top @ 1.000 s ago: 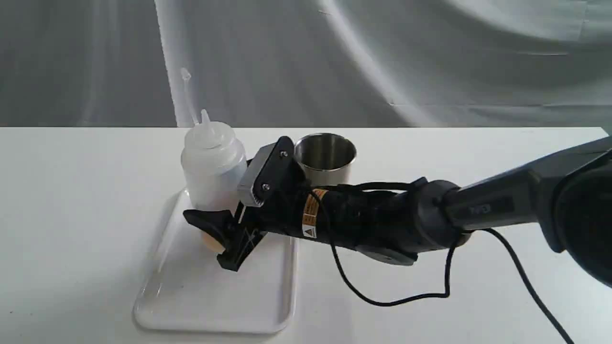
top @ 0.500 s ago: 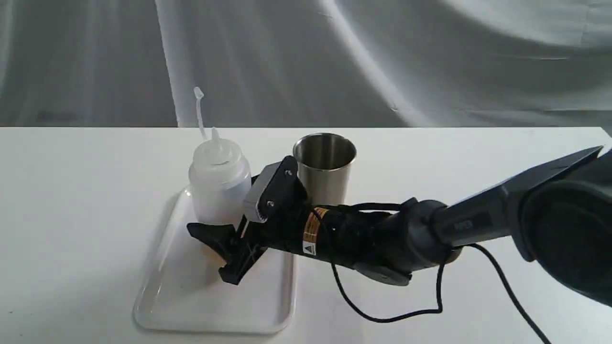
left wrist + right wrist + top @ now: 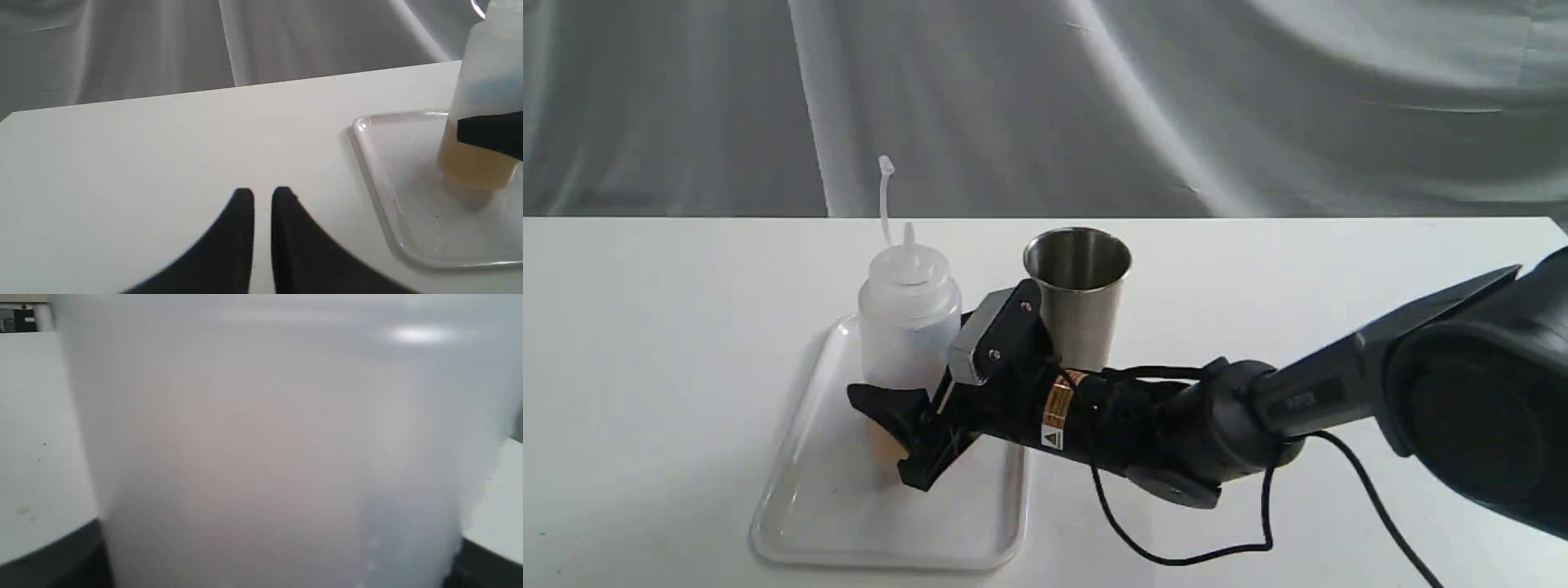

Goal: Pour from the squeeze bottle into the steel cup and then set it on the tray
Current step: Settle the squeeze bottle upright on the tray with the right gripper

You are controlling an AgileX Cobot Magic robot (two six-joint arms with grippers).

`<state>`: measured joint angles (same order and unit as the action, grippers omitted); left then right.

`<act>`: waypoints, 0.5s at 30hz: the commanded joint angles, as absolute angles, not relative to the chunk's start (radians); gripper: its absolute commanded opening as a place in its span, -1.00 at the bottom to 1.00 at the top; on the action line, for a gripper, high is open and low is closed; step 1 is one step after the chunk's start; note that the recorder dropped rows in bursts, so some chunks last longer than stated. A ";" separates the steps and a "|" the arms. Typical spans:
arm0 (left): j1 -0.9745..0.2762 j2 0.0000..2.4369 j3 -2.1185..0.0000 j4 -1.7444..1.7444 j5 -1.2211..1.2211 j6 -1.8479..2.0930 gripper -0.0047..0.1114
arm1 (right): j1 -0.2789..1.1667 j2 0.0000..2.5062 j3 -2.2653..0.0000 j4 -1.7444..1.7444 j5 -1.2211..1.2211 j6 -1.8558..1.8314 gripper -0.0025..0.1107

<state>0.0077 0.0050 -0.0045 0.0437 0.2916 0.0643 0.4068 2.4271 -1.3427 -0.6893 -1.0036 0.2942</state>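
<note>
Grey drapes (image 3: 1258,106) behind, white worktop (image 3: 645,327) below, and the squeeze bottle (image 3: 907,318) stands upright at centre-left, on or just above the tray (image 3: 800,506). See the right gripper (image 3: 894,392), fingers (image 3: 882,404) clamped round its lower body. Just right of it sits the steel cup (image 3: 1081,302); pouring looks done. What remains: settle it, let go. Over bare worktop the left gripper (image 3: 262,194), fingers nearly together, holds nothing.

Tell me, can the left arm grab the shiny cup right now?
Probably not easily. The left gripper hangs over bare table beside the tray, and the squeeze bottle, clamped in the right gripper, stands between it and the steel cup.
</note>
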 commanded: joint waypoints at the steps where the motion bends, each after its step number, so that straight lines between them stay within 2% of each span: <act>1: 0.011 0.000 0.000 0.044 0.285 0.061 -0.78 | 0.410 2.424 -1.340 -0.671 -1.047 0.295 -0.96; 15: 0.011 0.000 0.000 0.044 0.285 0.061 -0.78 | 0.423 2.459 -1.340 -0.679 -1.064 0.276 -0.96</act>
<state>0.0077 0.0050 -0.0045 0.0437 0.2916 0.0643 0.4184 2.4591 -1.3427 -0.6742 -1.0494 0.2831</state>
